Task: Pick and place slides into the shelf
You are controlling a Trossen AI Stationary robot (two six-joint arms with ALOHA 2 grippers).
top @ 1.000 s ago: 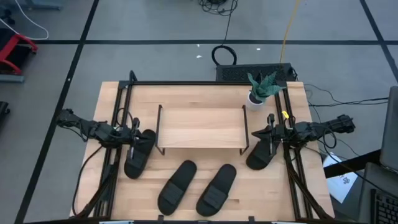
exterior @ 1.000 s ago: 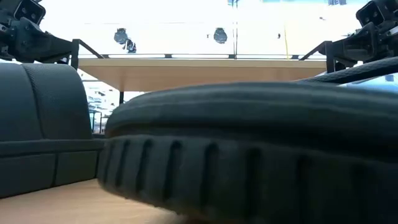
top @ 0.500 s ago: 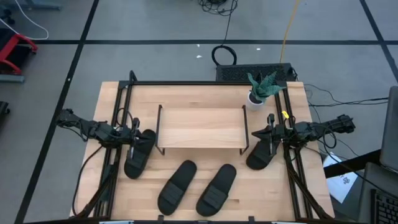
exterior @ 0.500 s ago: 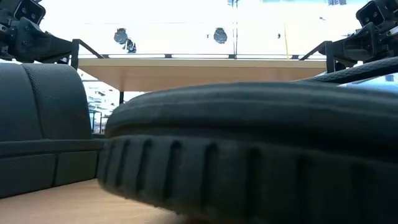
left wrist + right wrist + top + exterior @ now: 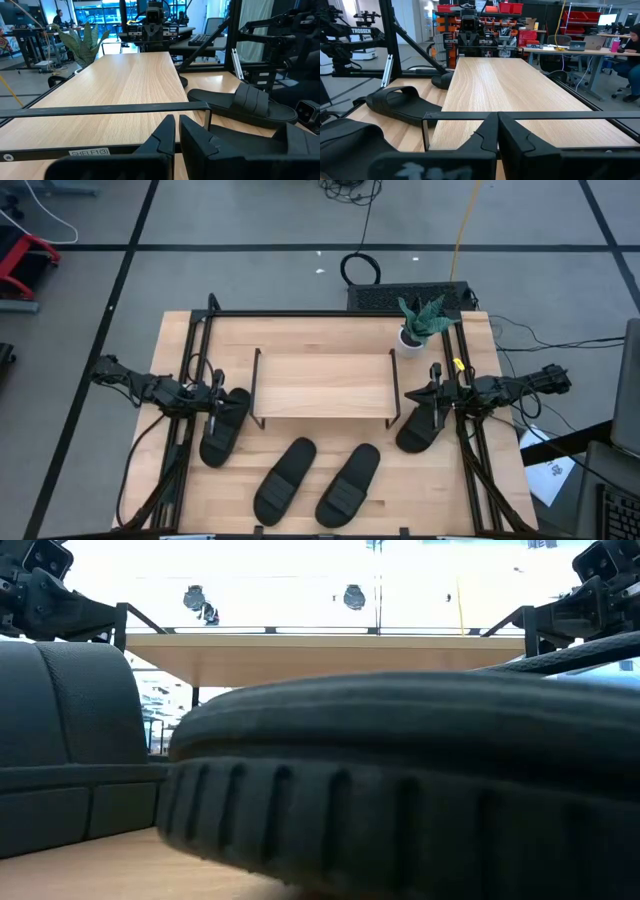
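At centre frame you see the shelf (image 5: 322, 385), its top board bare. Four slides (image 5: 284, 479) lie on the table around it, none held. Left gripper (image 5: 217, 392) and right gripper (image 5: 434, 392) flank the shelf ends, both closed and empty, probably waiting.

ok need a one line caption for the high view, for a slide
Top-down view: four black slides on the table around an empty shelf, left claw and right claw shut at either end.

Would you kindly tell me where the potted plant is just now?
In the high view, the potted plant stands at the table's far right corner, just beyond the shelf.
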